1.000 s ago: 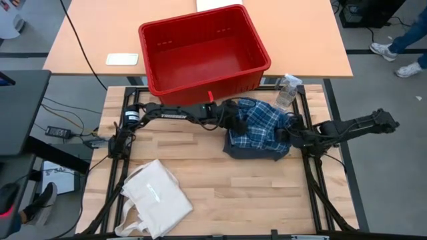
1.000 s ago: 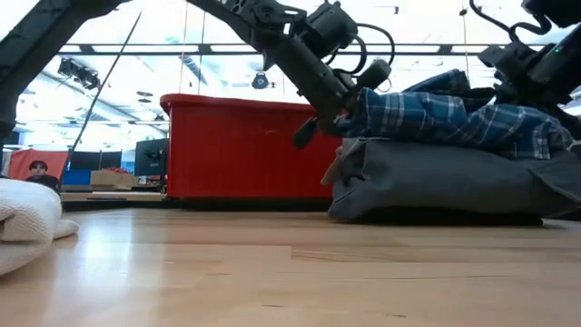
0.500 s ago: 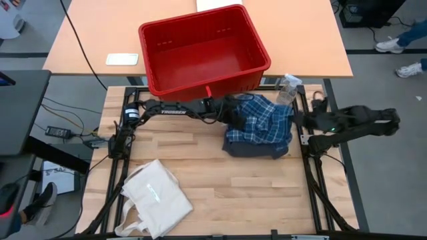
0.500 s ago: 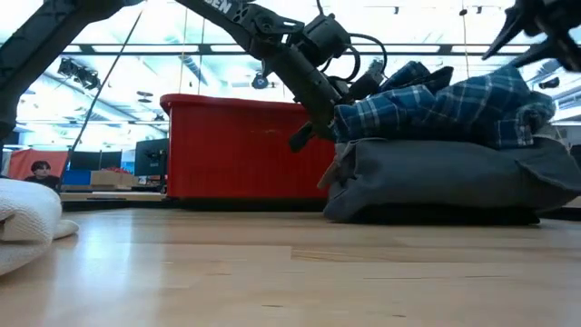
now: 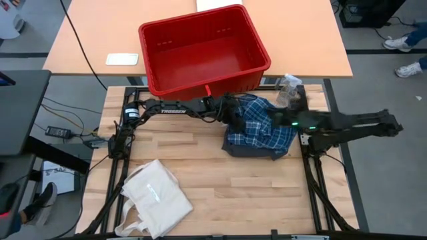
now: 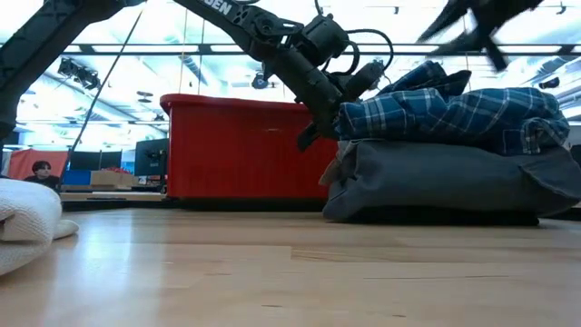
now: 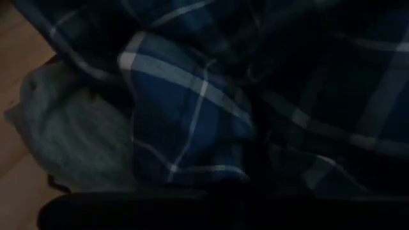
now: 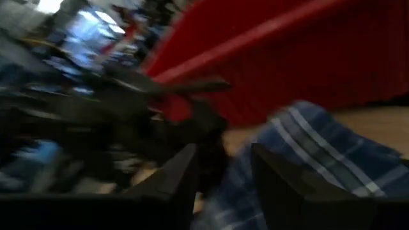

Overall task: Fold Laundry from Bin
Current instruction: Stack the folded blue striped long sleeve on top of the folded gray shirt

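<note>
1. On the wooden table [image 5: 220, 180], a blue plaid shirt [image 5: 263, 122] lies atop a grey garment [image 6: 445, 182], just beside the red bin [image 5: 200, 50].
2. Left gripper [image 5: 233, 119] pinches the shirt's edge.
3. Right gripper [image 5: 275, 119] hovers above the shirt, fingers [image 8: 176, 176] parted, holding nothing.

Plaid shirt [image 5: 261, 122] atop folded garment [image 5: 250, 148], bin [image 5: 203, 50] behind, tote bag [image 5: 155, 195] front-left

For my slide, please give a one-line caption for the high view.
Left gripper shut on the plaid shirt atop a grey garment; right gripper above it, red bin empty behind.
</note>
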`<state>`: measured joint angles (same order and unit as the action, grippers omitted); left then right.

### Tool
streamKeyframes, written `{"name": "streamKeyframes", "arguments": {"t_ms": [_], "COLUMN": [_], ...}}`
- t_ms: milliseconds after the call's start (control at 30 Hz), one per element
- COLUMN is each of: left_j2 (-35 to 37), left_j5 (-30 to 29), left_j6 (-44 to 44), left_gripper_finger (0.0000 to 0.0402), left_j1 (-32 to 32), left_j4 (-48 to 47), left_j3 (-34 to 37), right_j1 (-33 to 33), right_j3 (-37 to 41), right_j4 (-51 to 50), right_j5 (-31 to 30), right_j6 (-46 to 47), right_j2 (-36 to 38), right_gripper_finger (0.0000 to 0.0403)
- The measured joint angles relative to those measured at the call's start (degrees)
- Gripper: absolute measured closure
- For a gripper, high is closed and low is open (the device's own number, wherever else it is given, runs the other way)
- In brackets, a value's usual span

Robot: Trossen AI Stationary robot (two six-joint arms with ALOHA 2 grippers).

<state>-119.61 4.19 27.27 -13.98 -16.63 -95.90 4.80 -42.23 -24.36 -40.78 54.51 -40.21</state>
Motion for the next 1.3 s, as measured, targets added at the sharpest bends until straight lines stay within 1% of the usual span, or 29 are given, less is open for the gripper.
{"name": "streamKeyframes", "arguments": {"t_ms": [100, 167, 233, 400, 467, 600, 633, 767, 900, 1033, 1133, 1167, 1233, 1300], "left_j2": [0.16, 0.31, 1.24, 5.33, 6.63, 10.02, 10.54, 12.13, 12.25, 12.00, 11.90, 12.02, 12.20, 12.21], "left_j5": [1.89, 3.21, 4.73, 4.95, 4.60, 4.28, 3.87, 1.26, 1.14, 1.00, 1.22, 2.59, 8.48, 13.50], "left_j6": [-1.62, -2.44, -2.66, -4.07, -5.95, -6.14, -6.60, -7.58, -7.85, -10.76, -13.26, -13.83, -14.07, -11.33], "left_gripper_finger": [0.0349, 0.0324, 0.0293, 0.0213, 0.0190, 0.0166, 0.0164, 0.0164, 0.0164, 0.0164, 0.0164, 0.0164, 0.0164, 0.0164], "left_j1": [-0.15, -0.17, -0.13, -0.14, -0.28, -0.69, -0.69, -0.69, -0.92, -1.33, -1.62, -1.66, -2.33, -2.95], "left_j4": [-0.02, 0.03, -1.29, -4.85, -5.54, -5.70, -6.42, -4.58, -1.29, 3.32, 6.87, 7.95, 9.35, 9.37], "left_j3": [0.02, 0.02, 0.06, 0.00, -0.04, -0.13, -0.13, -0.13, -0.15, -0.15, -0.13, -0.13, -0.17, -0.17], "right_j1": [-2.54, -3.97, -4.71, -4.47, -4.35, -4.33, -4.31, -4.64, -5.30, -5.81, -6.17, -6.19, -6.19, -6.17], "right_j3": [4.66, 6.70, 8.69, 13.54, 16.67, 22.74, 24.27, 28.60, 30.48, 30.74, 31.10, 31.18, 31.20, 31.20], "right_j4": [10.70, 16.39, 18.25, 21.95, 24.98, 34.75, 36.77, 43.28, 44.48, 44.70, 47.42, 48.61, 51.22, 52.57], "right_j5": [2.28, 4.84, 6.51, 6.96, 7.48, 8.74, 9.25, 12.35, 16.32, 20.49, 24.15, 25.12, 26.01, 26.32], "right_j6": [-2.83, -5.66, -7.06, -8.78, -9.63, -8.79, -9.08, -9.59, -10.99, -16.24, -19.35, -19.84, -19.94, -19.83], "right_j2": [-5.58, -8.83, -11.79, -16.19, -17.51, -18.46, -18.97, -20.12, -21.29, -21.98, -20.85, -19.90, -18.00, -15.51], "right_gripper_finger": [0.0274, 0.0295, 0.0319, 0.0383, 0.0395, 0.0394, 0.0396, 0.0398, 0.0398, 0.0397, 0.0386, 0.0379, 0.0361, 0.0341]}}
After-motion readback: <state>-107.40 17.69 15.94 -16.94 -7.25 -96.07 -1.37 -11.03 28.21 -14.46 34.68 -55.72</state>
